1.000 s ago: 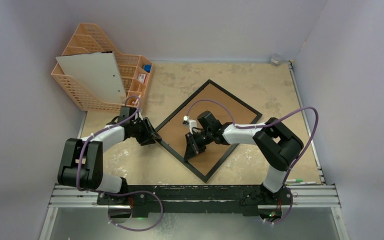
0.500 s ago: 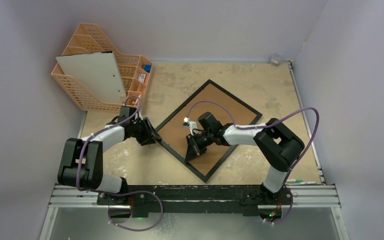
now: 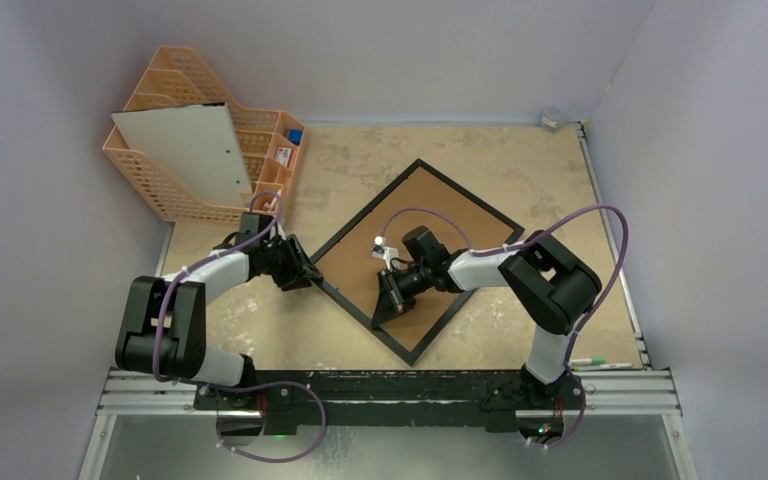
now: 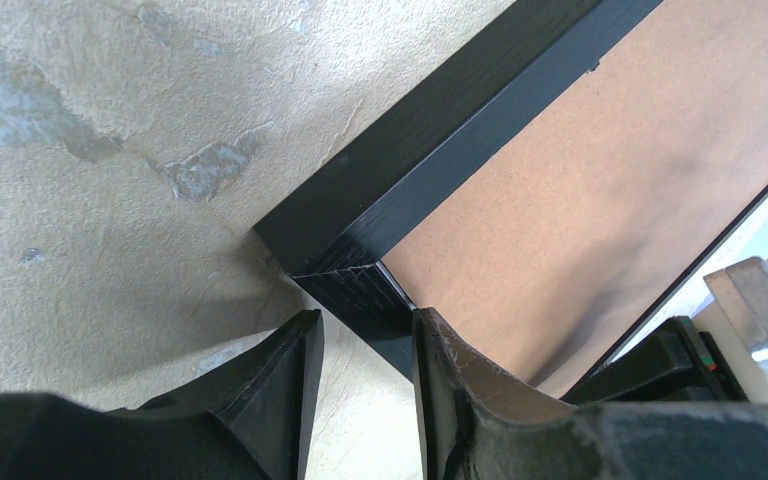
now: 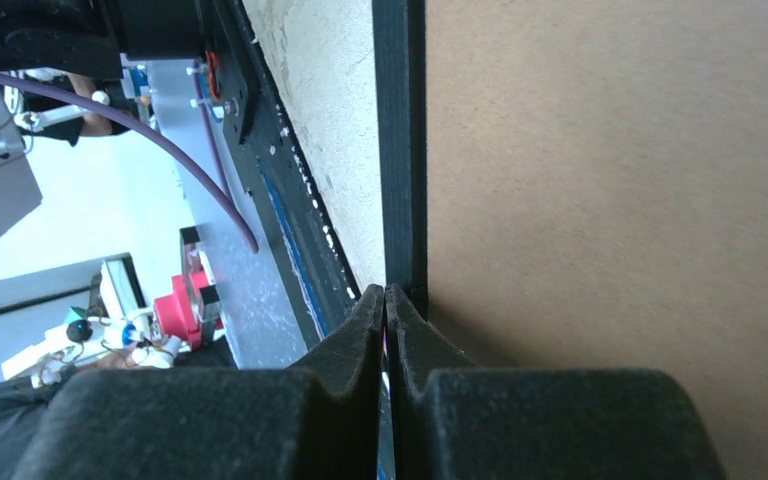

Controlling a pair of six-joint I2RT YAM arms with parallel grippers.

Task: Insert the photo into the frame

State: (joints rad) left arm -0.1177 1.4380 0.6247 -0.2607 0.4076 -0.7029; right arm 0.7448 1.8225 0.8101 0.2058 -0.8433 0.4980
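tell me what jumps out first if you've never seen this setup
A big black picture frame lies face down and turned like a diamond in the middle of the table, brown back showing. The left tool straddles its left corner, and the right tool, pinched shut, sits at its lower left edge. An orange basket rack holding a white board stands at the far left corner.

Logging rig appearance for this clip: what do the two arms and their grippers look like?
Both arms have black joints with white link covers and a purple cable looping along each. The left gripper and right gripper have matte black, wedge-shaped fingers. A black rail joins the bases. No markings can be read.
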